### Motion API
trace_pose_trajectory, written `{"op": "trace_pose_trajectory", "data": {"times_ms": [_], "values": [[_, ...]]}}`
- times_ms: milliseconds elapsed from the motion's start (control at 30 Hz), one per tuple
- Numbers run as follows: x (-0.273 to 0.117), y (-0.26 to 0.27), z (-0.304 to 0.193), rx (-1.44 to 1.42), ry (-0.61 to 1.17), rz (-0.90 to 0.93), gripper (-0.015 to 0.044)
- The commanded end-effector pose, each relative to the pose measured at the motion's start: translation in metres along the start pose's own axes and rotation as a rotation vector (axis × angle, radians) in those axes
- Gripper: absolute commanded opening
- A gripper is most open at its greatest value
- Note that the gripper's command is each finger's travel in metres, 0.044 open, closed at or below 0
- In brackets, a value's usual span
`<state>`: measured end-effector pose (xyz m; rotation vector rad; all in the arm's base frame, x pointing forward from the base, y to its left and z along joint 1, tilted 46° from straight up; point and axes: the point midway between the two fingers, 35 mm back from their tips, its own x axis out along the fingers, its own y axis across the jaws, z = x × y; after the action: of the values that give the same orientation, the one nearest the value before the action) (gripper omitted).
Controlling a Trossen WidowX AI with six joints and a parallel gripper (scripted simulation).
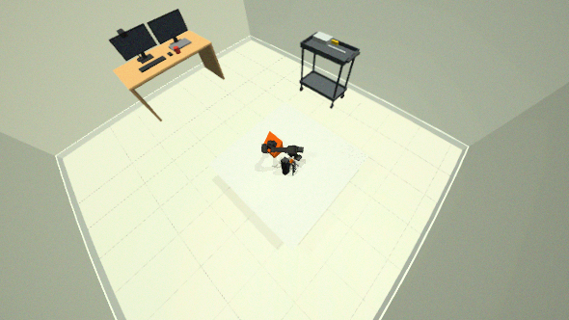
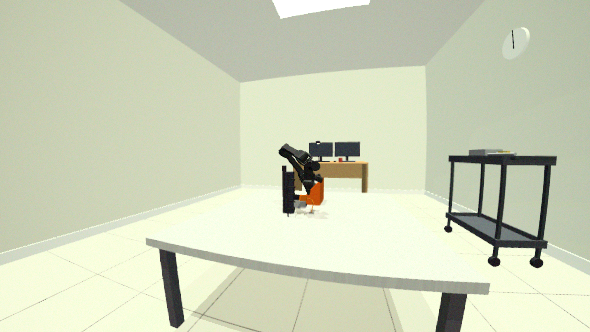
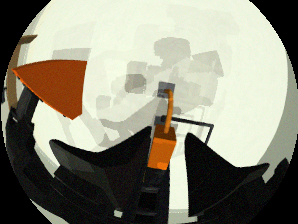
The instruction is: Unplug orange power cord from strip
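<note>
The black power strip [image 1: 285,167] [image 2: 288,192] [image 3: 147,201] stands upright on the table. The orange plug [image 1: 291,161] [image 2: 303,198] [image 3: 162,150] is at its side, pointing at the strip. Whether its prongs sit in a socket is hidden. Its thin orange cord [image 3: 170,107] curves away from the plug to a small grey piece. My gripper [image 3: 168,133] is partly open, with one finger on each side of the plug. Light surface shows between the plug and the right finger; the left finger is very near or touching the plug. In the exterior view the fingers reach down beside the strip.
A large orange block [image 1: 272,137] [image 2: 317,192] [image 3: 57,85] stands behind the strip on the white table [image 1: 289,212] [image 2: 320,250]. A thin dark frame [image 3: 187,121] lies beyond the right finger. A desk [image 1: 164,60] and a cart [image 1: 323,84] [image 2: 500,200] stand far off.
</note>
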<state>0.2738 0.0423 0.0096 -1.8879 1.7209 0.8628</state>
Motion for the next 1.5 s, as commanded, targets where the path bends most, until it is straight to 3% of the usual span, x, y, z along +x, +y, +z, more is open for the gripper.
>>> {"op": "trace_pose_trajectory", "data": {"times_ms": [0, 1167, 1267, 1467], "values": [[0.002, 0.002, -0.009, -0.004, 0.007, 0.007, 0.016], [0.014, 0.003, -0.028, -0.004, 0.009, 0.007, 0.016], [0.012, 0.003, -0.027, -0.001, 0.004, 0.004, 0.0081], [0.012, 0.003, -0.027, -0.001, 0.004, 0.004, 0.0041]]}}
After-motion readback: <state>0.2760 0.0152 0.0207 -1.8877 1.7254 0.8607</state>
